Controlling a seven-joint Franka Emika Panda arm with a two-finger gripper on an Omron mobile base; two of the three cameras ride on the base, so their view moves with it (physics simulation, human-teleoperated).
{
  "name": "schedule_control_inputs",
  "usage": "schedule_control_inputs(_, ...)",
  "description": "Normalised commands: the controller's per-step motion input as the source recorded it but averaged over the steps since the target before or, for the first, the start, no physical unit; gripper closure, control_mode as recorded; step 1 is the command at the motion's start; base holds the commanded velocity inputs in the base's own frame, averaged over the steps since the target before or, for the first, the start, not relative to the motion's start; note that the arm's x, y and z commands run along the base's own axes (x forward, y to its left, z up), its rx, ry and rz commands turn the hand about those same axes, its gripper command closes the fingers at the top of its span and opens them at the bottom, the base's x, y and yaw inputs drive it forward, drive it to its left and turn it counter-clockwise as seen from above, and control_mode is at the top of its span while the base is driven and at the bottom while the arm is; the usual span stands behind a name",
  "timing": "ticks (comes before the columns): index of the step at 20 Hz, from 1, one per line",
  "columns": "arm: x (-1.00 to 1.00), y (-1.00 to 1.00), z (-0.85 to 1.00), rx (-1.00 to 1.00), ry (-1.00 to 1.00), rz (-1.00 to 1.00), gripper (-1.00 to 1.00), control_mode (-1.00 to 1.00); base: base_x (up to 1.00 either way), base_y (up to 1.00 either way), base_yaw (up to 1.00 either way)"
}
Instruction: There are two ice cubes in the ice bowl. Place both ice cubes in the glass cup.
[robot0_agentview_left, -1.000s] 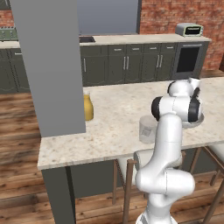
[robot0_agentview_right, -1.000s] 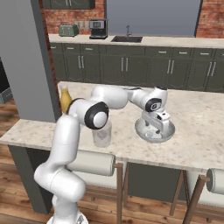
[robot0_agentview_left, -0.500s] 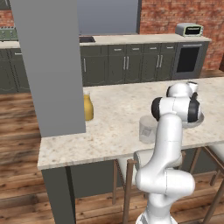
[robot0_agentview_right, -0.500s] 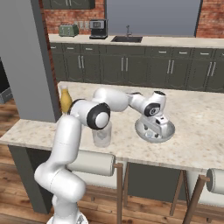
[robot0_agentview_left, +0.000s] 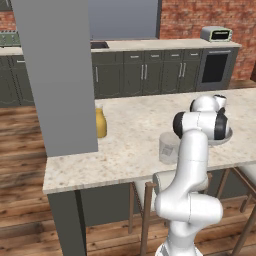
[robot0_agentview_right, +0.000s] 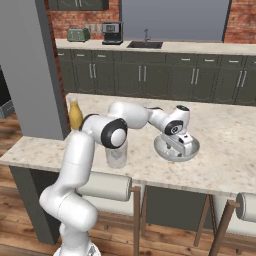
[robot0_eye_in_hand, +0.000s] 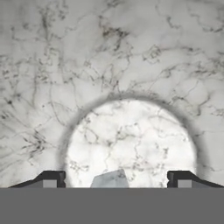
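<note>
Main risk: the small whitish translucent ice cube (robot0_eye_in_hand: 110, 179) squirts sideways when the jaws close, since it looks slick and sits on the curved floor of the shallow pale grey translucent bowl (robot0_eye_in_hand: 70, 131), or the tips hit the bowl floor and shove the bowl across the speckled marble counter (robot0_eye_in_hand: 52, 52). Two-finger gripper (robot0_agentview_right: 181, 146) is down inside the bowl (robot0_agentview_right: 192, 150), fingers (robot0_eye_in_hand: 52, 178) spread wide, nothing clamped. In the hand view the cube lies between the two tips, slightly nearer the left one, touching neither. I can make out only one cube in the bowl; the second is in the cup. Clear straight-sided glass cup (robot0_agentview_left: 168, 147) stands on the counter just beside the bowl, with an ice cube already inside.
</note>
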Motion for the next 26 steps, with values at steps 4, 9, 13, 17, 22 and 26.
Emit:
schedule_control_inputs(4,0.04,0.00,-0.28,-0.01,-0.02,0.00,-1.00,-1.00,0.00,0.00,0.00)
schedule_control_inputs(9,0.00,0.03,-0.31,-0.01,-0.01,0.00,1.00,-1.00,0.00,0.00,0.00)
schedule_control_inputs(13,0.00,0.12,-0.21,0.00,0.00,0.00,1.00,-1.00,0.00,0.00,0.00)
schedule_control_inputs(17,-0.05,0.16,-0.09,0.00,0.00,0.00,1.00,-1.00,0.00,0.00,0.00)
schedule_control_inputs(22,-0.14,0.09,0.00,0.00,0.00,0.00,1.00,-1.00,0.00,0.00,0.00)
schedule_control_inputs(26,-0.01,0.00,0.48,0.02,0.00,0.00,1.00,-1.00,0.00,0.00,0.00)
